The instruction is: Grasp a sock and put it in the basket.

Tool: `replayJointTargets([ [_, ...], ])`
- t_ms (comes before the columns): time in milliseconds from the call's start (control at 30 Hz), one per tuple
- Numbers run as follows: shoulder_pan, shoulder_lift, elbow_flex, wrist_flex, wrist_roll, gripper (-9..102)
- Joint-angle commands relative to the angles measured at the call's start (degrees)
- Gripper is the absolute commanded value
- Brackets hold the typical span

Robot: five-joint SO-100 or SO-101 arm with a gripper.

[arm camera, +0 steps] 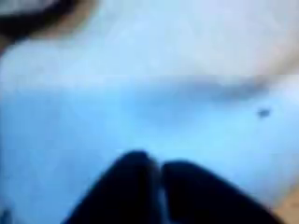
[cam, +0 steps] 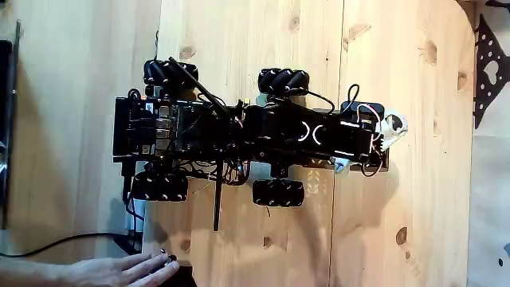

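In the fixed view my black arm reaches right from the wheeled robot body (cam: 199,131). At its tip is the gripper (cam: 382,127), with the pale sock (cam: 395,123) and its dark-ringed spot bunched there. Under the arm's end lies the basket (cam: 387,162), a dark box that the arm mostly covers. In the wrist view the two dark fingers (arm camera: 192,191) stand pressed together, and blurred bluish-white sock cloth (arm camera: 149,93) lies right up against the camera. The sock hangs at the basket's right edge.
The robot's four black wheels (cam: 279,192) rest on a light wooden table (cam: 239,40). A person's hand (cam: 119,271) lies at the bottom left beside a black cable. A black perforated plate (cam: 486,72) sits at the right edge.
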Motion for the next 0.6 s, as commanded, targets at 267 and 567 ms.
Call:
replayJointTargets([
  [267, -1.23, 7.29, 8.88, -3.34, -2.55, 0],
  [567, -7.21, 8.79, -8.26, 10.46, 0.44, 0],
])
